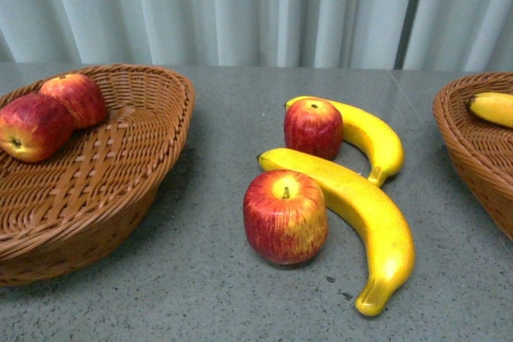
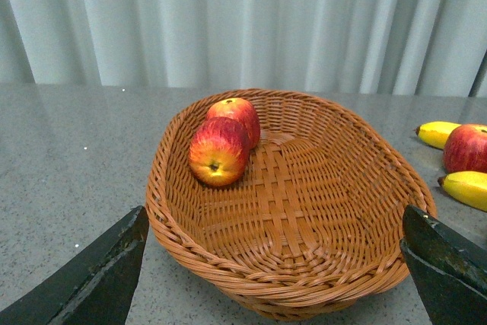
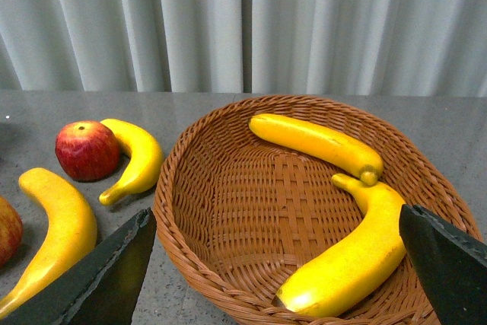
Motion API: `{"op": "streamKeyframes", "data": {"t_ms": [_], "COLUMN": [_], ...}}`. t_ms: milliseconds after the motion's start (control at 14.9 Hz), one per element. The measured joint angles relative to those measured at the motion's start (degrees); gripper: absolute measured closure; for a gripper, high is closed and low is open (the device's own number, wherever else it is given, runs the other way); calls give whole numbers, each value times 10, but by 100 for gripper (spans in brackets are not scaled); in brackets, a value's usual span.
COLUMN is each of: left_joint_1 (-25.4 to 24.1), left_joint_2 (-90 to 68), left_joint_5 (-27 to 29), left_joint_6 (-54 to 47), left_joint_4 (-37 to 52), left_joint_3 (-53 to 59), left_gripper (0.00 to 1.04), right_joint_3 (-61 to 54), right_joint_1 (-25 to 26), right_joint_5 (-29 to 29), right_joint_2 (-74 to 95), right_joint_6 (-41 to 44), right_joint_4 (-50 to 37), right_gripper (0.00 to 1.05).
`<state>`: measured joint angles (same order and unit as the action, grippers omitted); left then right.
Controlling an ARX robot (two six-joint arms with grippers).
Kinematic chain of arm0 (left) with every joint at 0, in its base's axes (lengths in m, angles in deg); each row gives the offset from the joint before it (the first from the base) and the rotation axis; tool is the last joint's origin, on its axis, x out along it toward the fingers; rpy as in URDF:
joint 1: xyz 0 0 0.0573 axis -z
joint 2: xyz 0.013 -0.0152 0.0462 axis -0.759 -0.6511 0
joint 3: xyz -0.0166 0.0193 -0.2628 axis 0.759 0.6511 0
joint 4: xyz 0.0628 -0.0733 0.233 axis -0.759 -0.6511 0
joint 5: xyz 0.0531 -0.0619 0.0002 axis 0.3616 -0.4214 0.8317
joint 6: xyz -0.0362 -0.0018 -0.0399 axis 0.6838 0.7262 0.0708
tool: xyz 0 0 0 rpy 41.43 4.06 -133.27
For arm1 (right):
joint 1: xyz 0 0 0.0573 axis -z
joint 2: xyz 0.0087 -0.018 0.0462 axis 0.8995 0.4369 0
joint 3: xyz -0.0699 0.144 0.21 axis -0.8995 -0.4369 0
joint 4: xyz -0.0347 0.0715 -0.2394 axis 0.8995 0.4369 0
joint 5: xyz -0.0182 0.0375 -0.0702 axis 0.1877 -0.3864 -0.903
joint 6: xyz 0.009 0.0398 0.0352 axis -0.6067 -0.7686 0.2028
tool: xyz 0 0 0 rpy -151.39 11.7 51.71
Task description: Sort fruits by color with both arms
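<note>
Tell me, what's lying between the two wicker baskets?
The front view shows four fruits on the table between the left basket and right basket: the near apple beside the near banana, and the far apple beside the far banana.

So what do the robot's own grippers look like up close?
Only the tips show. The left gripper and the right gripper each have two dark, nearly black, wedge-shaped fingers. No cables or markings are visible, and the front view shows neither arm.

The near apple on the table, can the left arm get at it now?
Probably yes. The near apple stands on open table beside the left basket, its top and left side free; only the banana lies close on its right. The left gripper is open and empty.
</note>
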<state>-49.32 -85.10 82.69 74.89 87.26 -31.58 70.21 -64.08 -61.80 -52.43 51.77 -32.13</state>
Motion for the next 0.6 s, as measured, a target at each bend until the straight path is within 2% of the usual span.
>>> {"op": "streamKeyframes", "data": {"t_ms": [604], "left_joint_1": [0], "left_joint_2": [0], "left_joint_5": [0], "left_joint_6": [0], "left_joint_4": [0], "left_joint_3": [0], "left_gripper": [7], "right_joint_3": [0], "right_joint_1": [0], "right_joint_5": [0], "right_joint_2": [0], "right_joint_6": [0], "right_joint_4": [0], "right_gripper": [7]}}
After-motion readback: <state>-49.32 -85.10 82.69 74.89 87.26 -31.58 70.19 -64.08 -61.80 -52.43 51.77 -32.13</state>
